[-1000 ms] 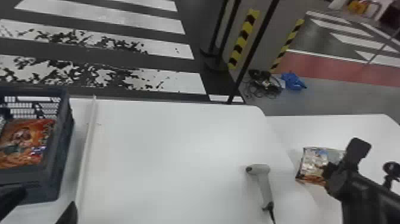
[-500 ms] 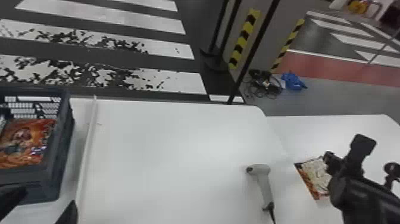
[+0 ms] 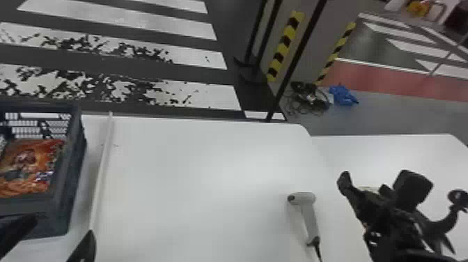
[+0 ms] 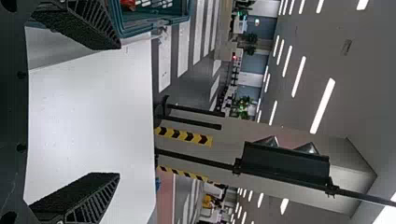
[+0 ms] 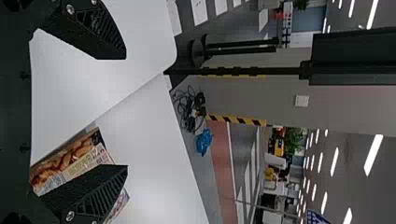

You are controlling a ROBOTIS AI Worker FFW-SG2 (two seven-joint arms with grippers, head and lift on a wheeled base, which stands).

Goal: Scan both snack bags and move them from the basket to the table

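Right gripper spread wider, orange-red bag

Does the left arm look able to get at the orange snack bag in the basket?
Probably yes: the left gripper has open jaws and nothing covers the snack bag, but the basket has a near wall to clear.

Left of the head view, the basket looks like matt plastic, the snack bag glossy film. The table is smooth, faintly shiny; lower right, the scanner looks like smooth plastic.
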